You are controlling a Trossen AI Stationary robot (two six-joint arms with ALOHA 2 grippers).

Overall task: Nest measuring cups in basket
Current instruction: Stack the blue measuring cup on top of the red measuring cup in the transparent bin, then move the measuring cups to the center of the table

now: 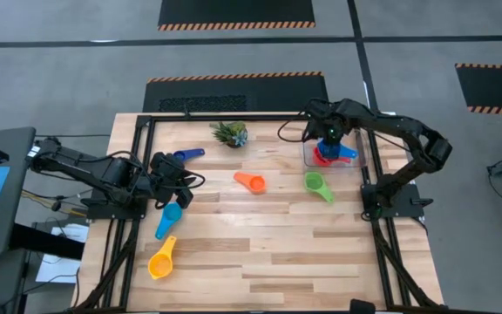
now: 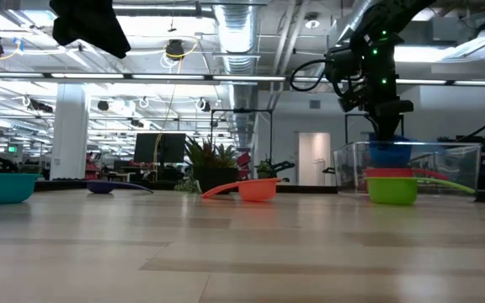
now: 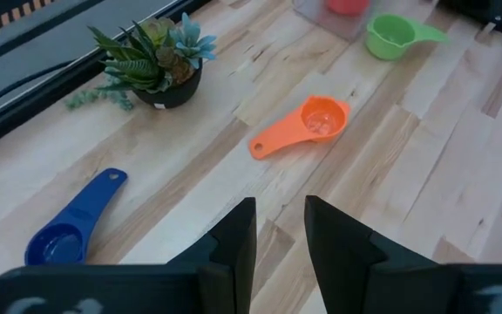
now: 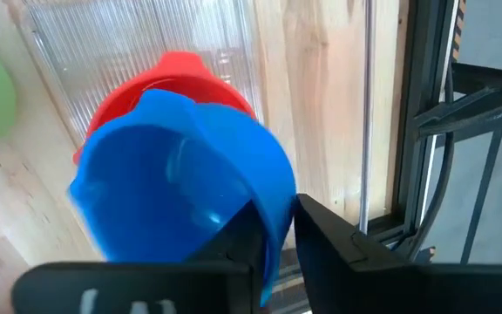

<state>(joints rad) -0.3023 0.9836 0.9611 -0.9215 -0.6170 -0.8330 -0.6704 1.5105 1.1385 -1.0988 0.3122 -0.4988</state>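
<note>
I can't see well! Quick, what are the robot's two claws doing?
Left gripper: open, holding nothing.
Right gripper: on the blue cup rim in the basket; grip unclear.

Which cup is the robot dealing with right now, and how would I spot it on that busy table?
Find the clear basket at the table's far right edge, under the right gripper. Inside it a blue cup is above a red cup, with the gripper's fingers at its rim. A green cup lies just outside; the blue one is the only cup right above another.
</note>
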